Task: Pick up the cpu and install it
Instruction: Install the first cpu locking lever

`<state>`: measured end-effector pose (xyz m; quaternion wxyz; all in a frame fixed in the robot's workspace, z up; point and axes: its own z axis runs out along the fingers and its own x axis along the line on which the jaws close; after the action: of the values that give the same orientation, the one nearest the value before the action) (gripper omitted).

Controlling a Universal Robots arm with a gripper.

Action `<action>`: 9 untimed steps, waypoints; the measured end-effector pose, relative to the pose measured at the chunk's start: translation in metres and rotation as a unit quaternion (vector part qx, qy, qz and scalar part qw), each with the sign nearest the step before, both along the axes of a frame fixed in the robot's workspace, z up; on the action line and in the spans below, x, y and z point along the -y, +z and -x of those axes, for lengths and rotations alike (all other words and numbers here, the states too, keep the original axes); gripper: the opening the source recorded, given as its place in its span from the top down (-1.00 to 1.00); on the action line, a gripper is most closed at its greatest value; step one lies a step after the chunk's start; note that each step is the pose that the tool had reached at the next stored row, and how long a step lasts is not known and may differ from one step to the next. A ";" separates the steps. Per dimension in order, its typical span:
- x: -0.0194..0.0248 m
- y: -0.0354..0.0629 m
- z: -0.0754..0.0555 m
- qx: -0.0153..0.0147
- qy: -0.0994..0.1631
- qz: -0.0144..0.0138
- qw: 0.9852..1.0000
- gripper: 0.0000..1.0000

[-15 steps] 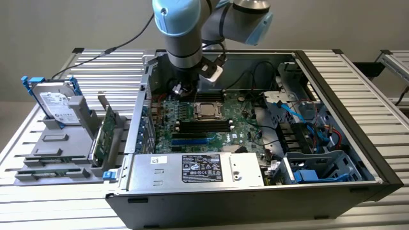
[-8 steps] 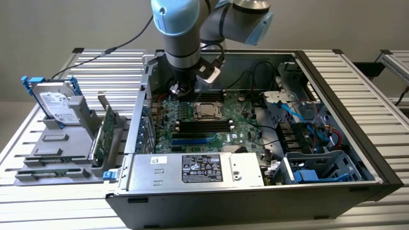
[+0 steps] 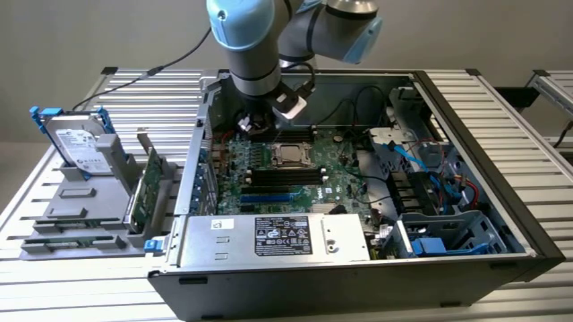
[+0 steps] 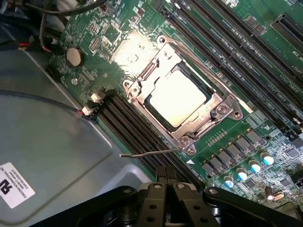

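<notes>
In the exterior view the arm (image 3: 251, 47) reaches down into the open computer case (image 3: 484, 161). Its gripper (image 3: 253, 124) hangs low over the far part of the motherboard (image 3: 336, 174), toward the exterior view's left. The cpu (image 3: 291, 155) sits in its socket just nearer than the gripper, flat with its metal top up.

In the wrist view the fingers (image 4: 156, 196) are pressed together and pinch nothing, poised above the black memory slots (image 4: 128, 123). The cpu (image 4: 177, 97) lies inside the socket frame (image 4: 215, 106). Being square, it has no long axis, and its edges run true with the frame. A thin lever (image 4: 147, 153) juts out between the fingers and the socket. A low move could likely snag that lever or knock the slots, and if the lever is unlatched the chip may sit loose.
</notes>
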<state>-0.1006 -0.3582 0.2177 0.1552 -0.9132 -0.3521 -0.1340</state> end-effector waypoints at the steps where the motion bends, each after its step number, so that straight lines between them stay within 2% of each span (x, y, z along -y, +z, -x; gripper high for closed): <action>1: 0.0000 0.0000 0.000 0.000 -0.009 0.000 1.000 0.79; 5: 0.0001 0.0001 0.000 -0.001 -0.040 0.000 0.999 0.79; 7: 0.0000 0.0001 0.000 -0.004 -0.052 0.000 0.999 0.79; 9: 0.0001 0.0001 0.000 -0.008 -0.064 0.000 0.998 0.79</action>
<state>-0.1006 -0.3583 0.2177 0.1489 -0.9350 -0.2917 -0.1358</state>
